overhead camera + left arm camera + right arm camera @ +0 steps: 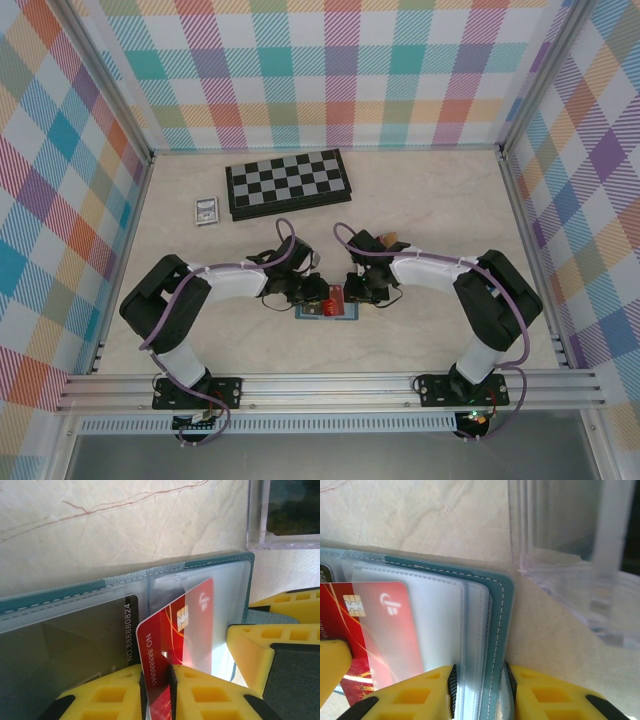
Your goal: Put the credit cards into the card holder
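Note:
The teal card holder (322,313) lies open on the table between both arms. My left gripper (156,672) is shut on the near end of a red credit card (180,625). The card's far corner sits under the clear sleeve of the holder's right half (227,580). A dark brown card (75,635) rests in the left sleeve. My right gripper (480,672) is part open around the card holder's right edge (496,605), its fingers on either side of the teal cover and the clear sleeves. The red card (385,625) shows through the sleeve on the left of the right wrist view.
A clear plastic box (560,545) stands just beyond the holder on the right, also in the left wrist view as a clear box (285,515). The black-and-white chessboard (287,183) and a small silver-grey framed rectangle (206,210) lie farther back. Checked walls enclose the table.

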Robot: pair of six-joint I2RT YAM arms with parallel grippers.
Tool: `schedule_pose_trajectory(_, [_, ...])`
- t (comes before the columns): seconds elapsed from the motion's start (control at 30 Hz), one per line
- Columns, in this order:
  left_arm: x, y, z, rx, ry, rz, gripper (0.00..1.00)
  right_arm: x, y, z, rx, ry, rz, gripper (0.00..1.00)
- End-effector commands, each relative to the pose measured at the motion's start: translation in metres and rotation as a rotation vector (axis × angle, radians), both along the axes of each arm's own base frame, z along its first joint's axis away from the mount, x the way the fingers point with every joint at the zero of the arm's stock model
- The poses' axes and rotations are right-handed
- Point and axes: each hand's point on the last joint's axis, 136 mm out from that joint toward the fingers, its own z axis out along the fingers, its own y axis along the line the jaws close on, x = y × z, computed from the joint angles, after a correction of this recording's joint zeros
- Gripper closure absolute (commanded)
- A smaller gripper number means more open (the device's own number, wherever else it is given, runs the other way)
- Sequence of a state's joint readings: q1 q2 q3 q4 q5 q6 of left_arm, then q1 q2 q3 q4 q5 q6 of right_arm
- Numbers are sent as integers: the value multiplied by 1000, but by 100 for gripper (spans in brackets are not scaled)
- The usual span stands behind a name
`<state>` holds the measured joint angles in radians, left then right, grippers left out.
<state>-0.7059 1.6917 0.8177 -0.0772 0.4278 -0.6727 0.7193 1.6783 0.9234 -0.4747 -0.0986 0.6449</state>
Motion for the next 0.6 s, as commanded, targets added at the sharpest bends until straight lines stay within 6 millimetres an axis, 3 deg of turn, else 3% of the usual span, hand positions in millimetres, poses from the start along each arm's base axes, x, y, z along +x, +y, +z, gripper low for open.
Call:
schedule_pose_trajectory(0.0, [-6,-7,-6,21,14,-43,85,-15,-11,-11,-42,65,-18,68])
schedule_pose_trajectory(0.27, [-6,-19,-11,30,23,-75,90,-15,-12,-10,-40,64,-26,68])
schedule_pose_trajectory(0.57, [-4,-29,-2,-20,11,-89,82,-13,-10,-9,-29,51,-31,70])
